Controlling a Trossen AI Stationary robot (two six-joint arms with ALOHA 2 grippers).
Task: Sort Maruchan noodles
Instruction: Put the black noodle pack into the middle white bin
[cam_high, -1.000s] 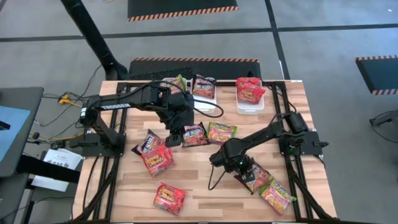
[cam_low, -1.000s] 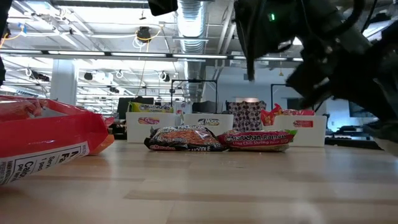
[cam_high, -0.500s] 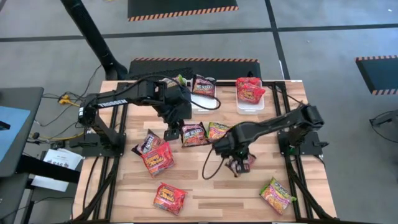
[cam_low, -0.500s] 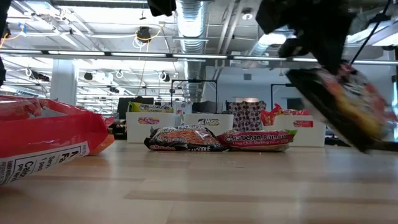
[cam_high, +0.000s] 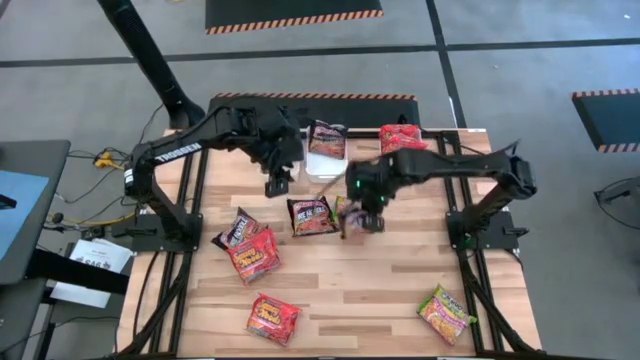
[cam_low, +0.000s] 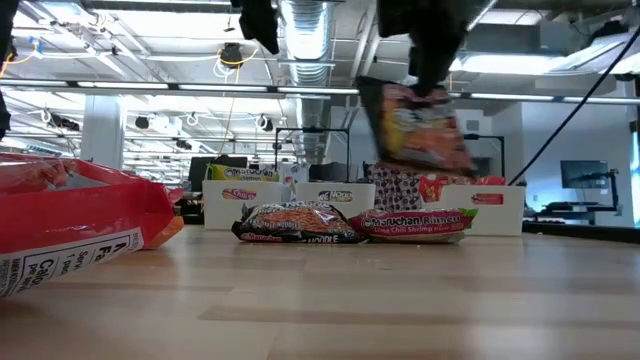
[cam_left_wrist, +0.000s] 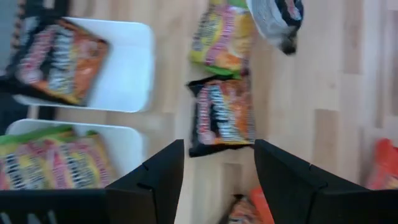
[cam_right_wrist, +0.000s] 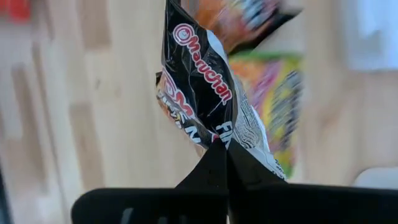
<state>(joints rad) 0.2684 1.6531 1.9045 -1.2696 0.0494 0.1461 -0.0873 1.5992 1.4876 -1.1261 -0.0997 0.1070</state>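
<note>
My right gripper (cam_high: 362, 205) is shut on a dark brown-black Maruchan packet (cam_right_wrist: 202, 93), held in the air over the table's middle; the packet also shows in the low view (cam_low: 418, 125). My left gripper (cam_left_wrist: 217, 177) is open and empty, above the table (cam_high: 278, 182) near the far white trays. Below it lie a dark packet (cam_left_wrist: 222, 118) and a green-yellow packet (cam_left_wrist: 219, 38), flat on the wood. The left tray (cam_high: 285, 135) holds green-yellow packets, the middle tray (cam_high: 327, 142) a dark one, the right tray (cam_high: 400, 140) red ones. My right gripper pinches the dark packet by one edge (cam_right_wrist: 219, 144) between its two shut fingers. The fingers come from above and point down. The packet hangs below them, crumpled and tilted, clear of the table (cam_low: 420, 150).
Loose packets lie on the table: a dark one (cam_high: 237, 228) and a red one (cam_high: 254, 255) at the left, a red one (cam_high: 272, 318) near the front, a green-yellow one (cam_high: 446, 314) at the front right. Bare wood shows at the right middle.
My right gripper has lifted the dark packet off the front right of the table and carried it up and toward the far left, to above the middle packets. The green-yellow packet beside it stays. My left gripper has gone toward the far edge, still open.
</note>
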